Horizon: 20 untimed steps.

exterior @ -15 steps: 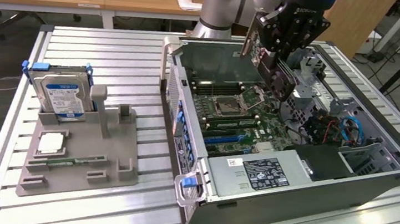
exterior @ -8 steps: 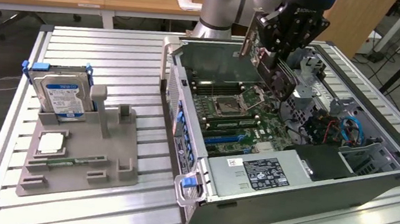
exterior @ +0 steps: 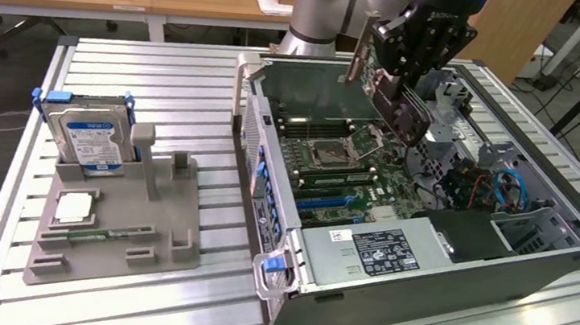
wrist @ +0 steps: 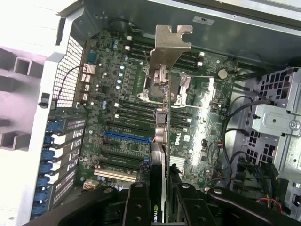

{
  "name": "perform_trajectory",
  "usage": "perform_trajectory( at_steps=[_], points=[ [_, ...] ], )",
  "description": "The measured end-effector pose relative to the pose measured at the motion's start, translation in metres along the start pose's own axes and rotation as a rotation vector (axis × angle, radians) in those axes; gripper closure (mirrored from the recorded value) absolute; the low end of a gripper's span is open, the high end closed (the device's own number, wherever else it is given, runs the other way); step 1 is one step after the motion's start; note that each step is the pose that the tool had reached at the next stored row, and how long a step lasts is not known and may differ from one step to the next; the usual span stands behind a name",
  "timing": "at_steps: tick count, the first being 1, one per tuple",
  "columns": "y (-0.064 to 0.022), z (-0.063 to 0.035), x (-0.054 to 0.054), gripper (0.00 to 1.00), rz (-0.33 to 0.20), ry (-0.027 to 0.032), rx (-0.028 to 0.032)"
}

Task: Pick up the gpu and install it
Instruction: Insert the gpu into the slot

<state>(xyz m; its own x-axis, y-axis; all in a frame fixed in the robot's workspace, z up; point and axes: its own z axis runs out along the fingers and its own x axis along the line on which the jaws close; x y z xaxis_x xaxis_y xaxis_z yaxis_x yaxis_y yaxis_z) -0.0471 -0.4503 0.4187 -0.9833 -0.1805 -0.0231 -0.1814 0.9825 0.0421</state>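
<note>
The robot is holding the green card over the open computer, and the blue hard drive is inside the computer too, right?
Not quite. The gripper does hold the gpu over the open computer, but the hard drive is not inside it. The exterior view shows it standing upright in the grey holder on the table, to the computer's left in that view.

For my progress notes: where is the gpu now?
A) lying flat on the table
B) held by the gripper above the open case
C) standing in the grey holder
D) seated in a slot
B: the gripper clamps the gpu in the air above the motherboard.
</note>
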Motion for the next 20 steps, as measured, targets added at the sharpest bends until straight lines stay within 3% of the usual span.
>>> perform_trajectory(
  at_steps=[3, 4, 6, 20],
  points=[
    [0.0, 0.0, 0.0, 0.74, -0.008, 0.0003, -0.0002],
    [0.0, 0.0, 0.0, 0.74, -0.063, 0.0026, -0.0014],
    [0.0, 0.0, 0.0, 0.74, -0.091, 0.0038, -0.0021],
    [0.0, 0.0, 0.0, 0.74, -0.137, 0.0057, -0.0031]
  ],
)
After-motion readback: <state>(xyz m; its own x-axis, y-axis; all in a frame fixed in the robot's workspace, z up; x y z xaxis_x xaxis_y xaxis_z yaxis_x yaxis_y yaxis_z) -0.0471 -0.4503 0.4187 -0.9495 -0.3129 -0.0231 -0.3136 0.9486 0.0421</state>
